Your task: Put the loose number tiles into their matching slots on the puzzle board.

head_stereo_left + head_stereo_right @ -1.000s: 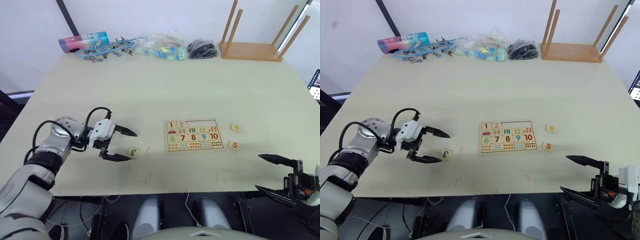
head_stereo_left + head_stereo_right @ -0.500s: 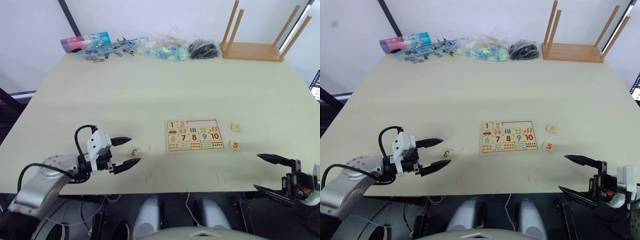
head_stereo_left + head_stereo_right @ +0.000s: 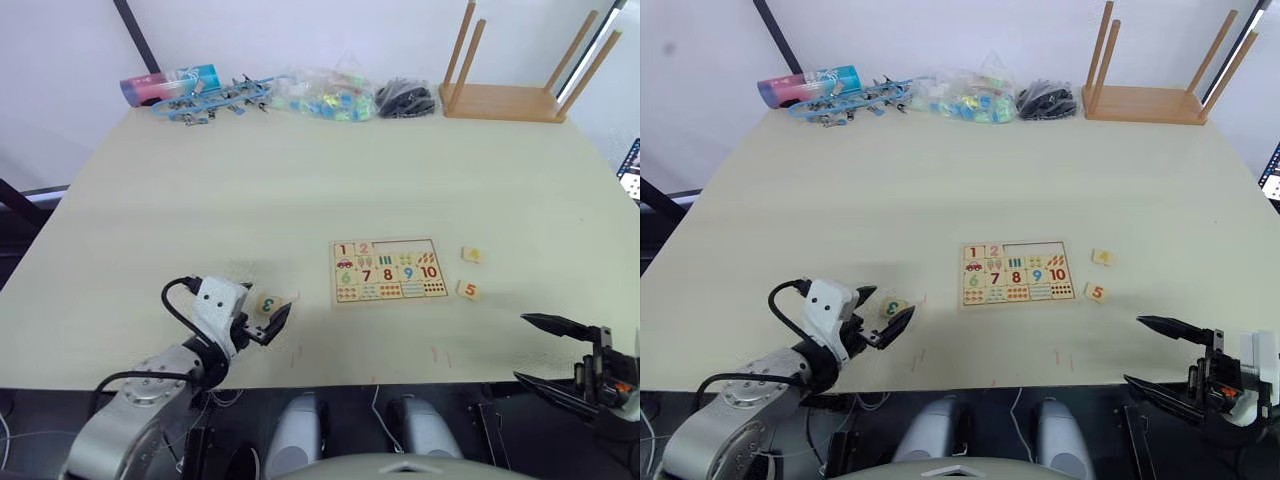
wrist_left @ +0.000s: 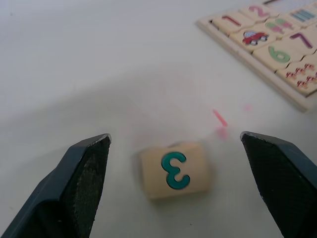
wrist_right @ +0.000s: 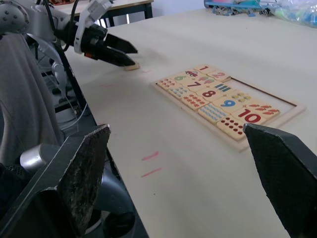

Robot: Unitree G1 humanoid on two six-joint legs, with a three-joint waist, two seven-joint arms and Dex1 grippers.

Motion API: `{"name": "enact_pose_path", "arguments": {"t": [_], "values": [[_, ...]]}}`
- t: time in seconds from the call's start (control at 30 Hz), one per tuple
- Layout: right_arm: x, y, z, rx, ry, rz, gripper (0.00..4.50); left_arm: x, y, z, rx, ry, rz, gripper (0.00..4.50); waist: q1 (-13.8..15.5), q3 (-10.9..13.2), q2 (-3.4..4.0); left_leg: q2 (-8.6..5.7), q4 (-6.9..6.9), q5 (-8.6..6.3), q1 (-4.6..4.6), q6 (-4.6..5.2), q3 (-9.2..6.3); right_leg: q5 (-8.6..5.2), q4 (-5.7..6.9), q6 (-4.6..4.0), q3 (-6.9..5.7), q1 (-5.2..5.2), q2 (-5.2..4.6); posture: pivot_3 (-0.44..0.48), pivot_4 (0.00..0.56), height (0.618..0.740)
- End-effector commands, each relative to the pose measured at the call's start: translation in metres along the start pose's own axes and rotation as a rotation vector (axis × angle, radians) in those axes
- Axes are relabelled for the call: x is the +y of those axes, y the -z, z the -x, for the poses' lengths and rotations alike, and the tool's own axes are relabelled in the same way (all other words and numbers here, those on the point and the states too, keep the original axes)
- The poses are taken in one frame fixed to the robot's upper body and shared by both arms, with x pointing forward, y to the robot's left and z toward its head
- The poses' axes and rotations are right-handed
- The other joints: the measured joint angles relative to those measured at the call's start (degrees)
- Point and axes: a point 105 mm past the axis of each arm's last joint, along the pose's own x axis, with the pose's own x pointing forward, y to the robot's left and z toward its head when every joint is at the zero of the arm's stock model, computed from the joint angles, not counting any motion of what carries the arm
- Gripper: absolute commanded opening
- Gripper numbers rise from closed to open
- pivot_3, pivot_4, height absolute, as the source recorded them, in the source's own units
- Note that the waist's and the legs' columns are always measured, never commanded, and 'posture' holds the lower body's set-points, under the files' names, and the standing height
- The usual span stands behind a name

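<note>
Currently we see a pale table [image 3: 300, 190] against a white wall, with clutter and an upturned stool [image 3: 515, 75] at its far edge.
We find the left gripper [image 4: 176, 148] spread wide, empty, astride the green 3 tile [image 4: 176, 170]; the puzzle board [image 3: 389, 271] lies mid-table, tiles 4 [image 3: 472, 255] and 5 [image 3: 467, 290] just beside it. The right gripper [image 3: 545, 350] gapes empty off the near edge.

Green 3 on loose tile [image 4: 176, 169], orange 5 on tile [image 3: 467, 290], digits 1, 2, 6–10 on puzzle board [image 3: 388, 297]

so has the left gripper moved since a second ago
Yes. The left gripper has swung toward the table's near edge; open, its fingers now straddle the green 3 tile, left of the puzzle board.
</note>
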Motion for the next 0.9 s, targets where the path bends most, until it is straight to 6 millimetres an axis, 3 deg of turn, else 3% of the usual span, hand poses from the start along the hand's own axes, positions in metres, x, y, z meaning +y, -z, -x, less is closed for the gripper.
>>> {"name": "enact_pose_path", "arguments": {"t": [0.03,0.67,0.7,0.73,0.77,0.9], "values": [[-0.003,-0.008,0.004,-0.007,0.012,0.042,4.5,-0.011,-0.005,0.003,-0.013,-0.022,-0.001,4.46,0.0,0.0,-0.02,0.0,0.0,0.0,0.0,0.0,0.0,0.0,0.0,0.0,0.0,0.0,0.0,0.0,0.15,0.737],[-0.009,-0.012,0.003,-0.013,-0.004,0.084,4.5,-0.003,-0.007,-0.004,-0.009,-0.139,0.045,4.46,0.0,0.0,0.02,-0.01,0.0,0.0,-0.03,0.0,-0.02,0.0,-0.07,-0.01,0.02,0.0,-0.01,0.0,0.15,0.737],[-0.009,-0.012,0.002,-0.013,-0.004,0.085,4.5,-0.003,-0.007,-0.004,-0.009,-0.136,0.049,3.97,0.0,0.0,0.02,-0.01,0.0,0.0,-0.03,0.0,-0.02,0.0,-0.07,-0.02,0.02,0.0,-0.01,0.0,0.15,0.737],[-0.01,-0.012,0.003,-0.013,-0.005,0.087,4.5,-0.003,-0.007,-0.004,-0.007,-0.14,0.056,3.97,0.0,0.0,0.02,-0.01,0.0,0.0,-0.03,0.0,-0.02,0.0,-0.07,-0.01,0.02,0.0,-0.01,0.0,0.15,0.737],[-0.01,-0.012,0.003,-0.011,-0.007,0.089,4.5,-0.003,-0.007,-0.005,-0.005,-0.142,0.06,3.7,0.0,0.0,0.01,-0.01,0.0,0.0,-0.03,0.0,-0.02,0.0,-0.08,-0.01,0.02,0.0,-0.01,0.0,0.15,0.737],[-0.011,-0.013,0.002,-0.011,-0.007,0.095,4.5,-0.002,-0.006,-0.004,0.001,-0.158,0.082,1.94,0.0,0.0,0.02,-0.01,0.0,0.0,-0.03,0.0,-0.02,0.0,-0.08,-0.02,0.02,0.0,-0.02,0.0,0.15,0.737]]}}
